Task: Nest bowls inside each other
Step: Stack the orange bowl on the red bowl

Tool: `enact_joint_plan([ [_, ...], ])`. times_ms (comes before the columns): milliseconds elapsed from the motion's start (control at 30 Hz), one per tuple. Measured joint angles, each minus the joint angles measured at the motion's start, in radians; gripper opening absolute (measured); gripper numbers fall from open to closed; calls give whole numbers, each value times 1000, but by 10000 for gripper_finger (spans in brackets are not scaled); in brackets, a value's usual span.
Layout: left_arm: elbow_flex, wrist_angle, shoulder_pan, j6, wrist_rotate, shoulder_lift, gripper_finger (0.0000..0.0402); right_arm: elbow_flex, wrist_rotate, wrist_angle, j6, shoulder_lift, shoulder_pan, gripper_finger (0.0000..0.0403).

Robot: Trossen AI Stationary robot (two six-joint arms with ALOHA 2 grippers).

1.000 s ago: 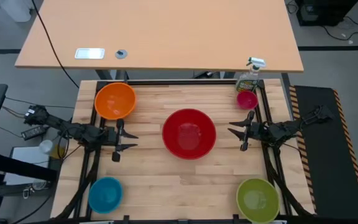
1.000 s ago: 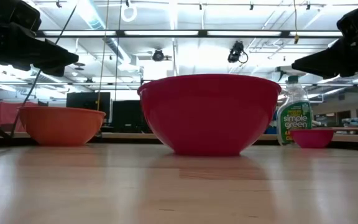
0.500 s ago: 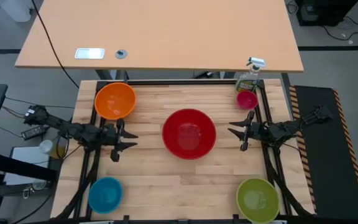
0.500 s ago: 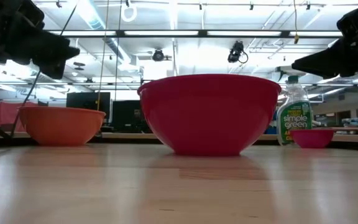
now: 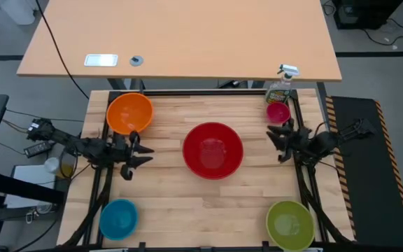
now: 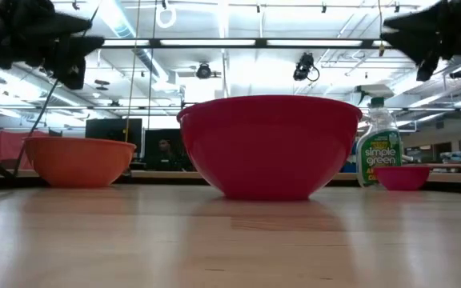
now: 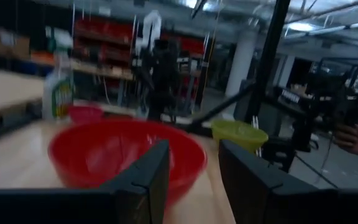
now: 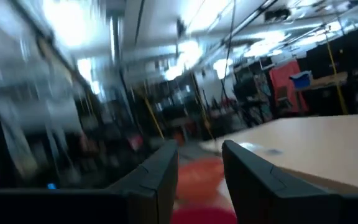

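Five bowls rest on their bases on the wooden table. The red bowl (image 5: 213,150) is in the middle. The orange bowl (image 5: 129,113) is at the far left and the small pink bowl (image 5: 278,112) at the far right. The blue bowl (image 5: 119,218) is at the near left and the green bowl (image 5: 290,225) at the near right. My left gripper (image 5: 143,155) hovers left of the red bowl, open, and points toward it (image 7: 194,149). My right gripper (image 5: 273,143) hovers to the bowl's right, open and tipped upward (image 8: 201,149). Neither holds anything.
A clear spray bottle (image 5: 281,85) stands at the table's far right corner, just behind the pink bowl. A larger tan desk (image 5: 180,38) lies beyond the far edge. Bare wood (image 5: 201,203) stretches between the red bowl and the near edge.
Both grippers have tipped their fingers upward and rolled at the wrist while staying beside the red bowl. The right one has risen clearly and the left only slightly. The finger gaps look the same. No bowl has moved.
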State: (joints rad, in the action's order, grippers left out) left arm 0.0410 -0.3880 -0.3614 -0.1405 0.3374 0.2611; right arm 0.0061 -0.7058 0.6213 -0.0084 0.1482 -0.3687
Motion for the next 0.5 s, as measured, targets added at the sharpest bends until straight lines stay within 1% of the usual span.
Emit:
enact_joint_plan([
  [67, 5, -9, 0, 2, 0, 0, 142, 0, 0, 62, 19, 0, 1, 136],
  [133, 24, 29, 0, -6, 0, 1, 142, 0, 0, 105, -11, 0, 7, 136],
  [167, 41, 72, -1, -13, 0, 0, 142, 0, -9, 123, -25, 0, 11, 136],
  [267, 116, 251, -2, -9, 0, 1, 142, 0, -122, 164, -35, 0, 35, 136],
  [300, 149, 317, -2, -6, 2, 1, 142, 0, -139, 160, -19, 0, 44, 136],
  [333, 185, 382, -3, -6, 12, 2, 142, 0, -126, 151, 9, 3, 50, 136],
  [433, 277, 560, -3, -25, 72, 16, 142, 21, 15, 134, 44, 49, 88, 136],
  [500, 321, 629, 0, -28, 121, 42, 142, 64, 49, 121, 58, 107, 118, 136],
])
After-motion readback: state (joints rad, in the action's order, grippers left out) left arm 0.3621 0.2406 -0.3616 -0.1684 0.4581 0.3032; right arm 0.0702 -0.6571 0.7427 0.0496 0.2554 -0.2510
